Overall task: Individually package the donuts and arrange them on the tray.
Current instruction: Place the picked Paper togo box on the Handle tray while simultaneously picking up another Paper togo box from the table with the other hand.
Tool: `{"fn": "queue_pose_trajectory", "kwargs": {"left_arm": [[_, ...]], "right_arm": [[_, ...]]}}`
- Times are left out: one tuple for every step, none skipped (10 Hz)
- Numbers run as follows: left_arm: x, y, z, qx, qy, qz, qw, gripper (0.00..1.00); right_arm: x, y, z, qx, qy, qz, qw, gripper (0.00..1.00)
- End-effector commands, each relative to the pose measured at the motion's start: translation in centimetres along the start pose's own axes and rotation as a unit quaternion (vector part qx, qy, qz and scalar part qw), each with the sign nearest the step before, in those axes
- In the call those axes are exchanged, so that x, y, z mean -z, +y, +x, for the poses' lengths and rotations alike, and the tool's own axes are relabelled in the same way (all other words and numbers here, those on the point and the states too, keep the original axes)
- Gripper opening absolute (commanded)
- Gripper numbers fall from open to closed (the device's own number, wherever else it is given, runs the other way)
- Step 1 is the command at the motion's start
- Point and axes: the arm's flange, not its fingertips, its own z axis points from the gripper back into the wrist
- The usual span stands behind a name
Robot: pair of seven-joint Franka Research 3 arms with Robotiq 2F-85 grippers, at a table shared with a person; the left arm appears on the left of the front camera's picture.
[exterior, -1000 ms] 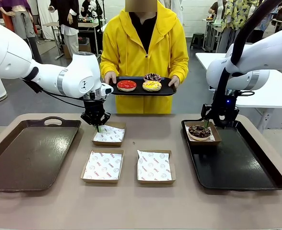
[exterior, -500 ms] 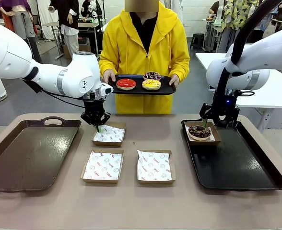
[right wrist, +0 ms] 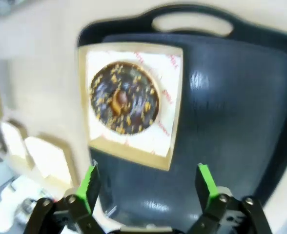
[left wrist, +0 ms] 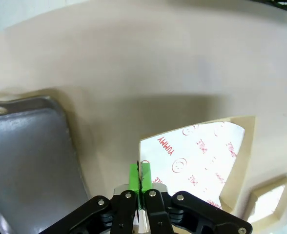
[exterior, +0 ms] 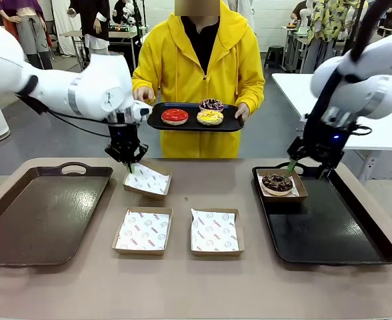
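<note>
The left gripper (exterior: 131, 165) is pinched shut on a corner of the tilted far cardboard box (exterior: 147, 181). The right gripper (exterior: 307, 169) hangs wide open above the boxed chocolate donut (exterior: 277, 182) on the right-hand black tray (exterior: 336, 233).

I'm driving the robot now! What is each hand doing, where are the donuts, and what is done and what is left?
Left gripper: shut on the edge of the tilted box, one side raised.
Right gripper: open, holding nothing, above the far end of the right tray.
Done: chocolate donut sits boxed on the right tray.
Waiting: red donut, yellow donut and purple donut lie on the person's tray.
Two more boxes lie flat on the table.
Left: box those three donuts and put them on the right tray.
</note>
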Motion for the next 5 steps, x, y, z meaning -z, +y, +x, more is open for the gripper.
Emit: {"fn": "queue_pose_trajectory", "kwargs": {"left_arm": [[-4.4,1.3,-2.1,0.012,-0.016,-0.02,1.0,0.0],[-6.2,1.5,-2.5,0.012,-0.021,-0.018,1.0,0.0],[-7.9,1.4,-2.7,0.011,-0.024,-0.015,1.0,0.0],[-9.3,1.2,-2.7,0.003,-0.032,-0.011,0.999,0.0],[-10.7,0.8,-2.5,-0.007,-0.037,-0.01,0.999,0.0]], "right_arm": [[-3.8,-5.9,-2.7,-0.014,0.015,0.13,0.991,1.0],[-5.2,-8.5,-3.8,-0.029,0.016,0.193,0.981,1.0],[-6.3,-11.0,-5.3,-0.042,0.011,0.246,0.968,1.0],[-7.1,-13.2,-6.8,-0.047,0.0,0.297,0.954,1.0],[-7.6,-15.5,-8.5,-0.036,-0.028,0.344,0.938,1.0]]}}
